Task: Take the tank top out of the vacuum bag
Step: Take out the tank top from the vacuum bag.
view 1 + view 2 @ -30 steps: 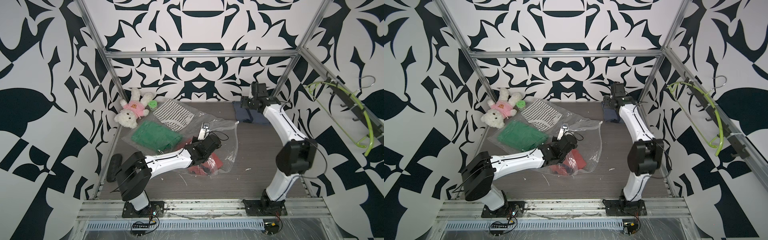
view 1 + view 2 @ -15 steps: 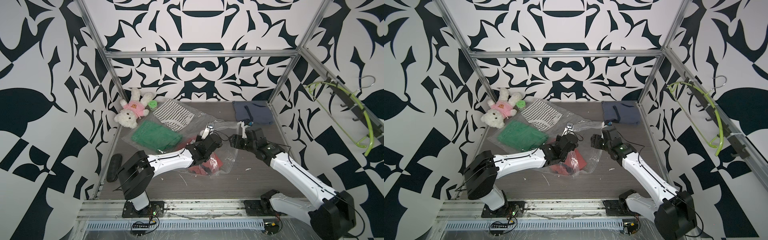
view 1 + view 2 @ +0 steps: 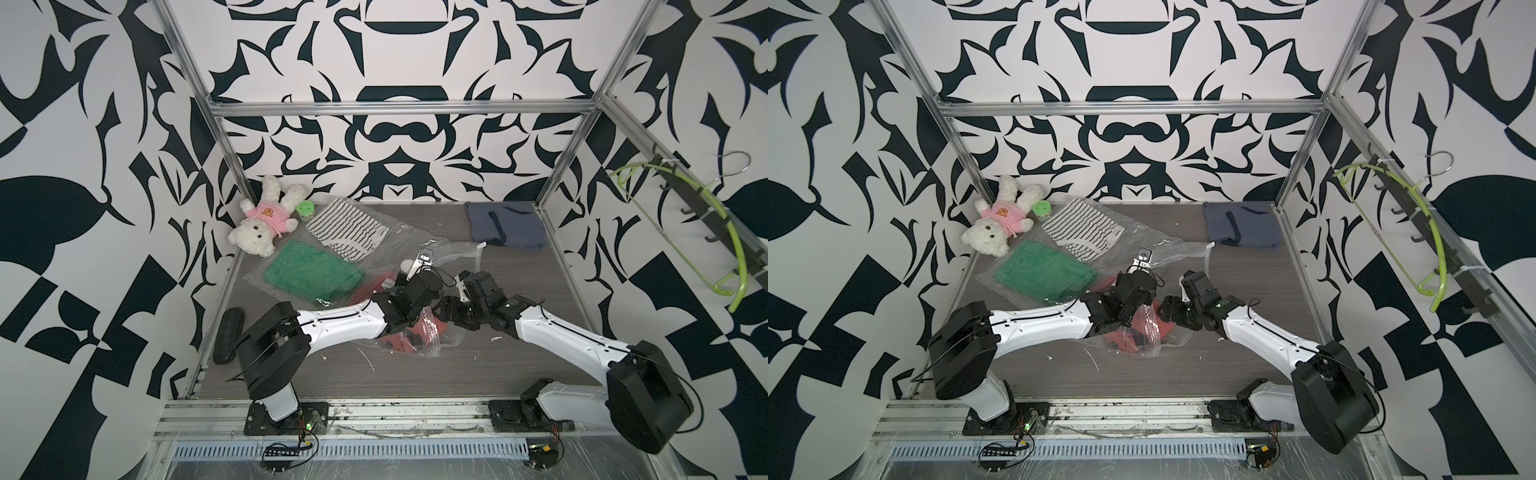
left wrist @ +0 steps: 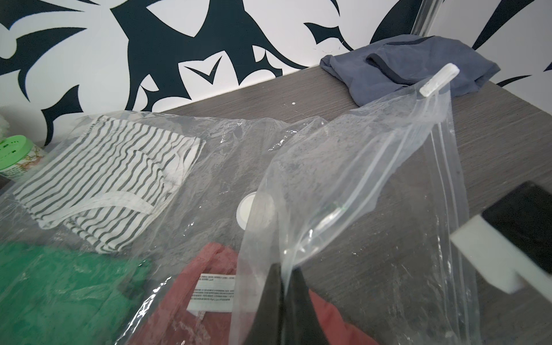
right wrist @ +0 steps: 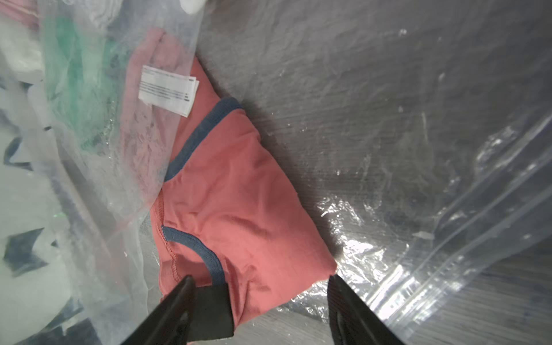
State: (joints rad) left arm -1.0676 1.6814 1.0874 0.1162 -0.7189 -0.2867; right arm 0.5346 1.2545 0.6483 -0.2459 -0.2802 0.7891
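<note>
glossy crinkled plastic vacuum bag (image 4: 343,167), matt cloth tank top (image 5: 239,194)

A teddy bear (image 3: 262,226) lies beside a green-lidded jar (image 3: 306,208), a blue garment (image 3: 505,226) well apart.

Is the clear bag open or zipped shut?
Open. The left claw pinches the vacuum bag's top layer up, and the open right claw reaches inside at the red tank top.

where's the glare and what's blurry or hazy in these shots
Right wrist view: strong glare on the vacuum bag beside the sharp tank top; the green cloth is hazy behind film. Left wrist view: the left hand, shut on the bag, is dark and soft; the striped cloth is crisp. Both top views: even light, small glints on the bag.
</note>
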